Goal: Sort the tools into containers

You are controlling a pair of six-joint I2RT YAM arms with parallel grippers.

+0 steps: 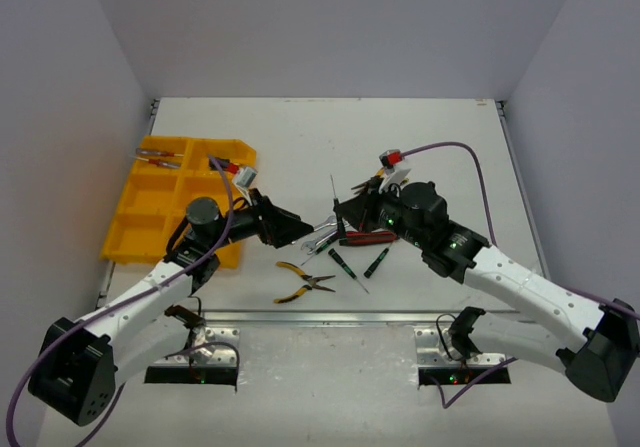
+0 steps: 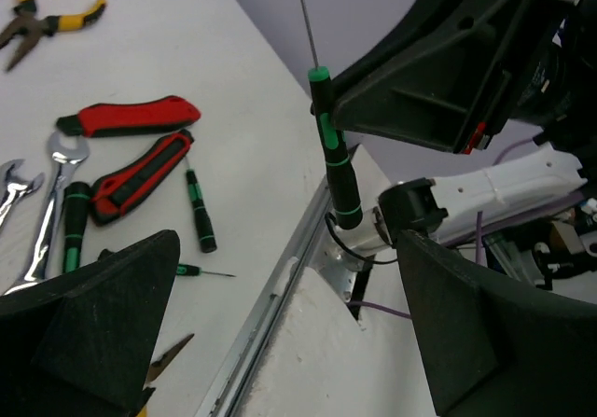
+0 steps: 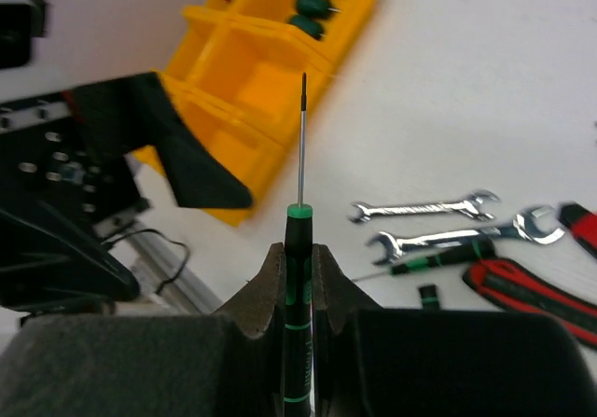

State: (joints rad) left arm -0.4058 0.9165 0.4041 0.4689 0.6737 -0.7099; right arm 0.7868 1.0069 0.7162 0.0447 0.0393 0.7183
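My right gripper [image 3: 298, 255] is shut on a black-and-green screwdriver [image 3: 298, 286], held above the table with its thin shaft pointing away from the wrist. In the top view this gripper [image 1: 346, 211] hangs over the tool pile. My left gripper [image 1: 300, 229] is open and empty, facing the right one; in its wrist view [image 2: 289, 333] the held screwdriver [image 2: 336, 165] stands just beyond its spread jaws. The yellow tray [image 1: 150, 212] lies at the left and holds red-handled tools [image 1: 160, 157] in a far compartment and green screwdrivers [image 3: 312, 11] in another.
On the table lie silver wrenches [image 3: 424, 210], red-handled utility knives [image 2: 140, 174], yellow-black pliers [image 1: 303, 282] and two small screwdrivers [image 1: 342, 262] [image 1: 377, 261]. The table's near edge rail [image 2: 280, 277] runs in front of the left gripper. Grey walls enclose the table.
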